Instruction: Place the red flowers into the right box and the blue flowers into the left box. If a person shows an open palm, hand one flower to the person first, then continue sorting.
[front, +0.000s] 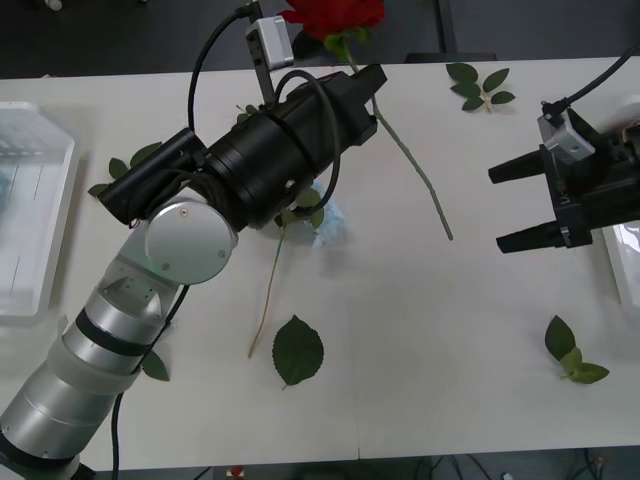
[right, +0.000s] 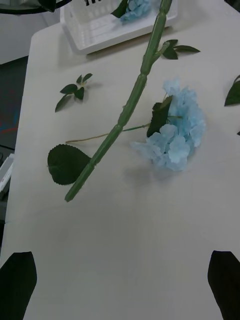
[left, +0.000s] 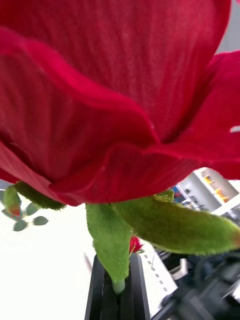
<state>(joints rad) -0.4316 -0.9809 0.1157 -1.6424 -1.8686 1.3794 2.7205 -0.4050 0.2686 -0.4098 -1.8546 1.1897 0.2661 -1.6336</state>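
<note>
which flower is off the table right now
The red rose, held by its stem in the left gripper. The blue hydrangea lies flat on the table, and another rests in the left box.

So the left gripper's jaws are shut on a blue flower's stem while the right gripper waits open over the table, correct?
Not quite. The left gripper is shut on a red rose, not a blue flower; the left wrist view shows it. The blue flower lies on the table. The right gripper does wait open.

- You see a red rose (front: 333, 14) raised over the table's far edge, stem slanting down.
- A blue hydrangea (right: 176, 132) lies mid-table.
- The left box (front: 25, 215) holds another.
</note>
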